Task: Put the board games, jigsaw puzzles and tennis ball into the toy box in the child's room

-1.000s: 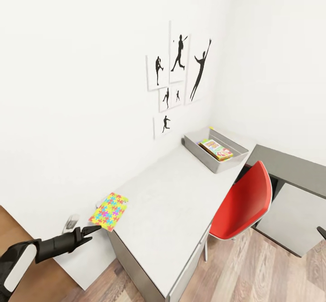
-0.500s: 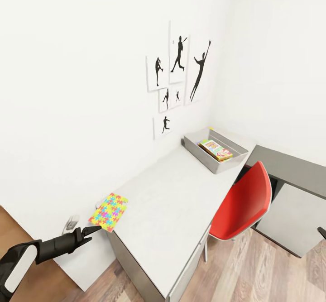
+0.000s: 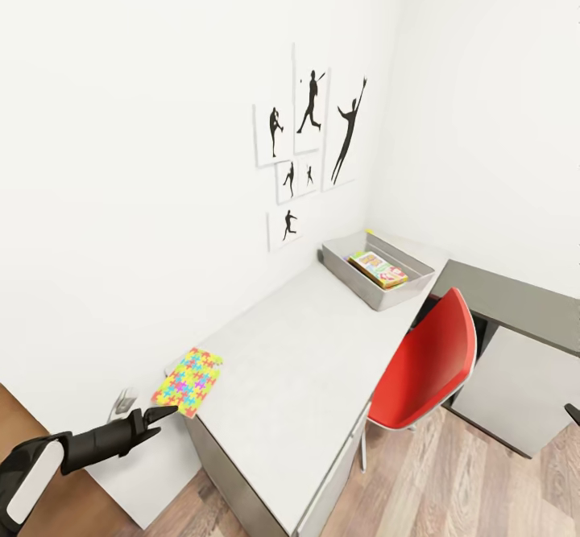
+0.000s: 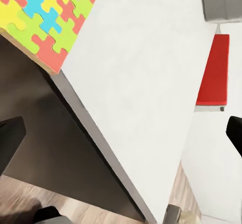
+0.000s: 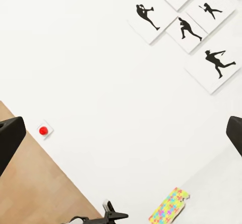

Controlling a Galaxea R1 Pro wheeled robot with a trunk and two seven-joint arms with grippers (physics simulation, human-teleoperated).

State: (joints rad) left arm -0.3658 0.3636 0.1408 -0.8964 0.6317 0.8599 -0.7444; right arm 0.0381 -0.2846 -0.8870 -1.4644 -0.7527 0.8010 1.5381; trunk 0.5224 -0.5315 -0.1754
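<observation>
Multicoloured oblong: jigsaw puzzle (image 3: 188, 382) lay flat at the near corner of the grey table (image 3: 298, 360), one corner jutting slightly over the edge; also seen at (image 4: 43, 17) and (image 5: 169, 208).
Nearest tool: left gripper (image 3: 159, 416), just short of the puzzle's near edge and slightly above the tabletop level, pointing toward it.
Left gripper state: dark fingertips (image 4: 11, 141) stood wide apart at both sides of the left wrist view, nothing between them.
Right gripper state: fingertips (image 5: 10, 138) likewise spread wide, empty, aimed at the white wall with the black sport silhouettes (image 5: 184, 24).
Direction of approach: puzzle lay ahead of and a little below the left gripper; judged to need a short advance and a lowering, then a pinch at the overhanging corner.
Long axis: puzzle oblong, edges running along the table's length toward the far end.
Container: grey toy box (image 3: 377, 269) at the far end of the table, well apart from the puzzle.
Contents: a stack of flat colourful boxes (image 3: 377, 270) inside; a yellowish speck at the back rim, too small to name.
Obstacle: red chair (image 3: 423, 364) pushed up to the table between puzzle and box.
</observation>
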